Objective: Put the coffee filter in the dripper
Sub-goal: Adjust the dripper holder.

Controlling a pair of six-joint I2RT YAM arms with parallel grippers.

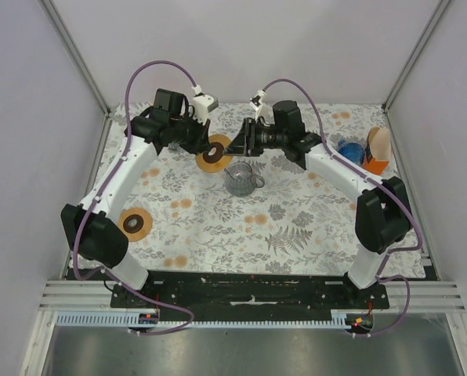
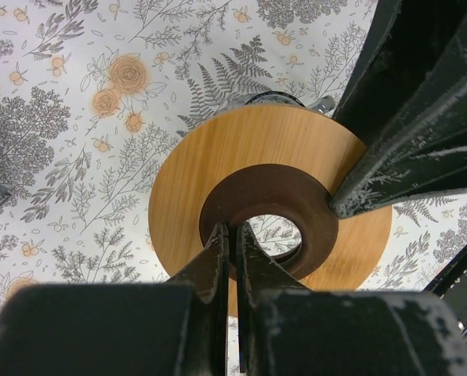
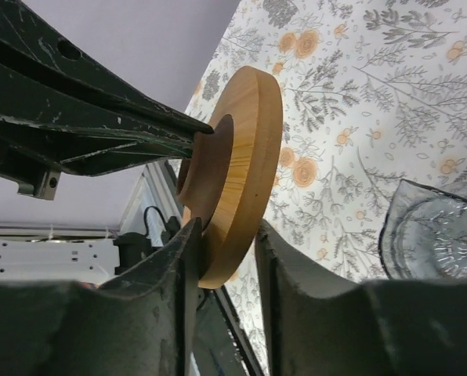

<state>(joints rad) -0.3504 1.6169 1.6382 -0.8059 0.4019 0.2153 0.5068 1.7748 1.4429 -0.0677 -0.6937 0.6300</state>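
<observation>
The left tool [image 2: 232,235] pinches the dark inner lip of the wooden ring [image 1: 212,153], held above the worktop [image 1: 296,227] at 10 o'clock from the glass jug [image 1: 242,178]. The right tool [image 3: 227,229] straddles the ring's edge narrowly; whether it presses I cannot tell. Opposed pulls could twist the ring loose onto the jug. The likely filter, a pale cone [image 1: 379,145], sits at 2 o'clock just past the right arm. A second ring [image 1: 135,224] lies at 8 o'clock.
</observation>
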